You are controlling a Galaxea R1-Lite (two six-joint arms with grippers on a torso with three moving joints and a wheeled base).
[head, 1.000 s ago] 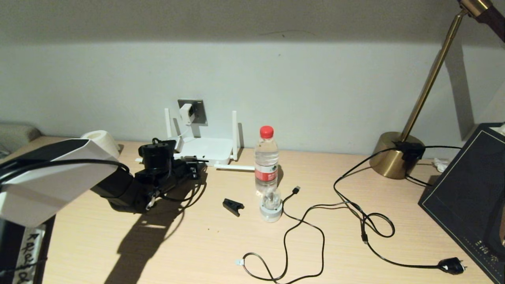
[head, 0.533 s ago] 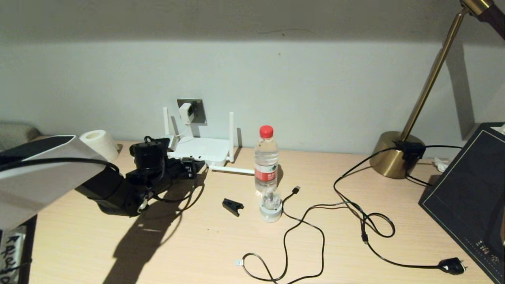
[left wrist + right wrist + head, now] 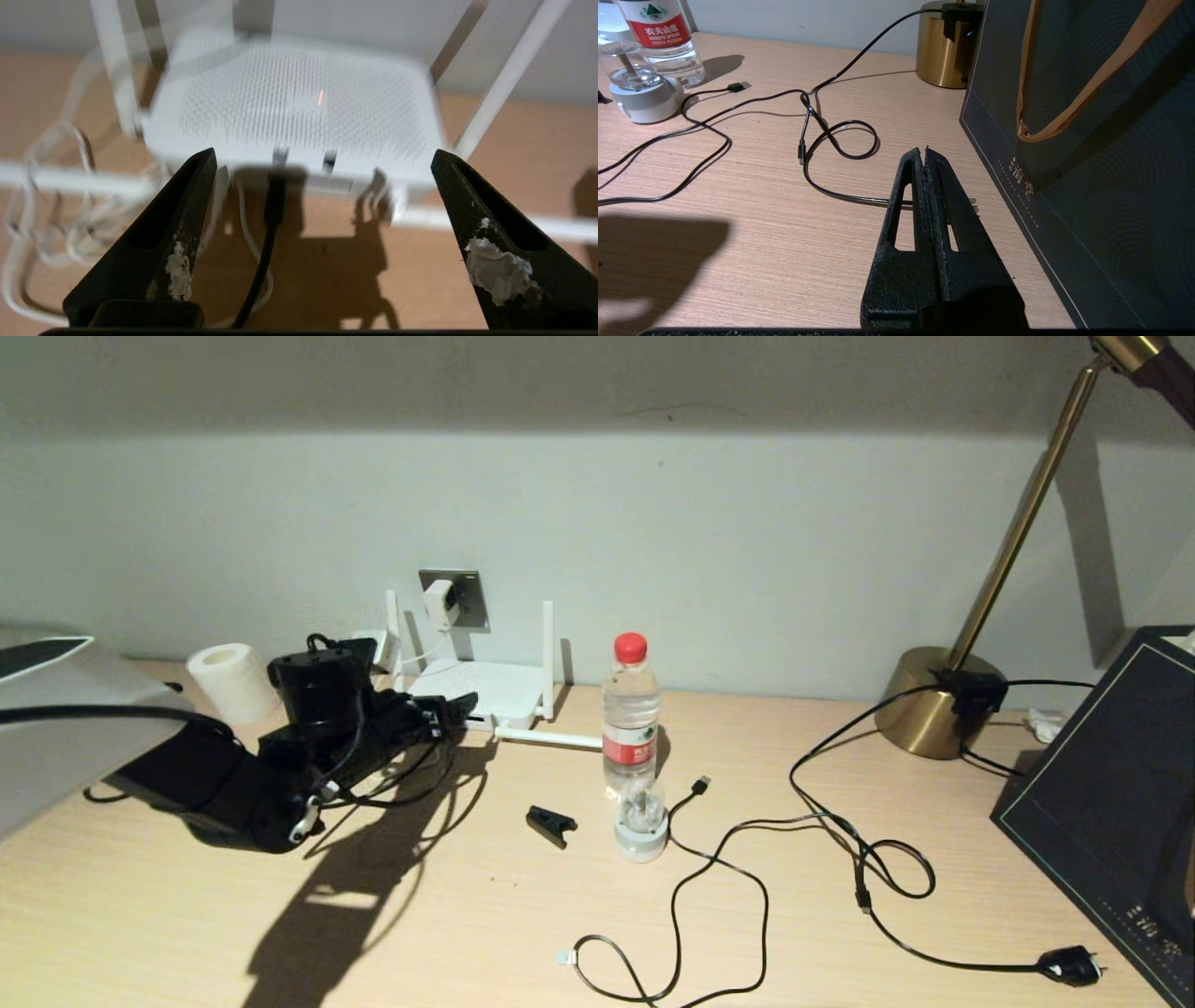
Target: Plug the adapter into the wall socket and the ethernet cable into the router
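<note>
The left gripper [image 3: 322, 161] now spread empty, backs off the router [image 3: 294, 102]; black cable [image 3: 275, 205] looks plugged.

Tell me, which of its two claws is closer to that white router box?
The left gripper: it sits open just in front of the router. The right gripper rests shut far across the desk, beside the dark bag.
</note>
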